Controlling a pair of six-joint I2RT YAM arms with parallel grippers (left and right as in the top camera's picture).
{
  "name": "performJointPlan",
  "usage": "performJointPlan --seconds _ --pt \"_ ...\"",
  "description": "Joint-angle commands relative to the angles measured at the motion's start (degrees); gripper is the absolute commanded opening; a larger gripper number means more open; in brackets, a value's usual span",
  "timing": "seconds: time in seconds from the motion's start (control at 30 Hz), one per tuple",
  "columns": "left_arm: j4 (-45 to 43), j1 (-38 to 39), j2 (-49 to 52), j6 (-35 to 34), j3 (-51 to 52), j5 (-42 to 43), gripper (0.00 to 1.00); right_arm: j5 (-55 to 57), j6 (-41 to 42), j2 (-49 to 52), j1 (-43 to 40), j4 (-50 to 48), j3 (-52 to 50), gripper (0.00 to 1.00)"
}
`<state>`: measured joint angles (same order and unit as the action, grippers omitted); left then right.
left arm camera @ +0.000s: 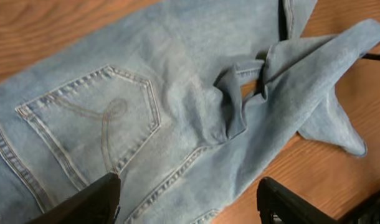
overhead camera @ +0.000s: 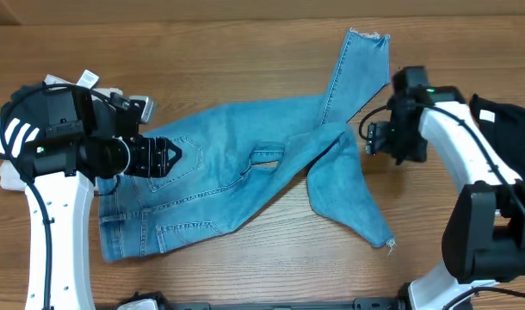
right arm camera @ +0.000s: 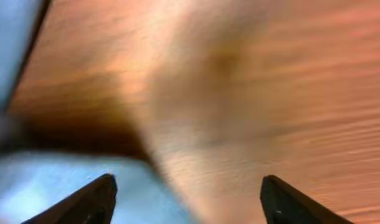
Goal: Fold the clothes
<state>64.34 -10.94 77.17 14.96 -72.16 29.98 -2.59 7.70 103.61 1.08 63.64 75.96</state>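
Observation:
Light-blue denim jeans (overhead camera: 219, 172) lie flat on the wooden table, waist to the left. One leg runs up to a frayed hem (overhead camera: 367, 39); the other bends down toward the front right (overhead camera: 357, 207). My left gripper (overhead camera: 176, 157) hovers open over the seat, and in the left wrist view it (left arm camera: 189, 194) stands just past a stitched back pocket (left arm camera: 96, 118), holding nothing. My right gripper (overhead camera: 367, 138) is open beside the spot where the legs meet. Its blurred wrist view shows the gripper (right arm camera: 189, 186) with denim (right arm camera: 47, 180) under one finger and bare wood under the other.
A black garment (overhead camera: 508, 120) lies at the right edge behind the right arm. Pale cloth with tags (overhead camera: 89, 80) sits at the far left by the left arm. Bare wood (overhead camera: 271, 258) shows in front of the jeans.

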Motion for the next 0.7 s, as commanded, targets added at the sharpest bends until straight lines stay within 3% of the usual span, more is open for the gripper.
performJointPlan --seconds 0.0,0.07,0.23,0.37,0.5,0.67 --pt "1.3 0.2 0.0 -0.8 -1.1 -0.4 0.73 -23.1 -2.8 -0.7 -0.4 3.7 0.7 0.72" --pt "1.4 0.2 0.0 -0.8 -1.1 -0.4 0.73 -27.9 -5.2 -0.7 0.5 7.7 0.6 0.72" --pt "1.0 0.2 0.0 -0.8 -1.1 -0.5 0.76 -27.4 -6.7 -0.7 7.5 11.2 -0.6 0.72" --pt "0.5 0.3 0.0 -0.8 -1.1 -0.6 0.77 -19.8 -4.0 -0.7 14.5 6.9 -3.9 0.73" --pt "0.2 0.2 0.0 -0.8 -1.1 -0.6 0.78 -4.9 5.1 -0.7 21.0 -1.1 -9.6 0.77" --pt "0.2 0.2 0.0 -0.8 -1.1 -0.6 0.78 0.5 10.6 -0.7 22.2 -9.5 -17.9 0.77"
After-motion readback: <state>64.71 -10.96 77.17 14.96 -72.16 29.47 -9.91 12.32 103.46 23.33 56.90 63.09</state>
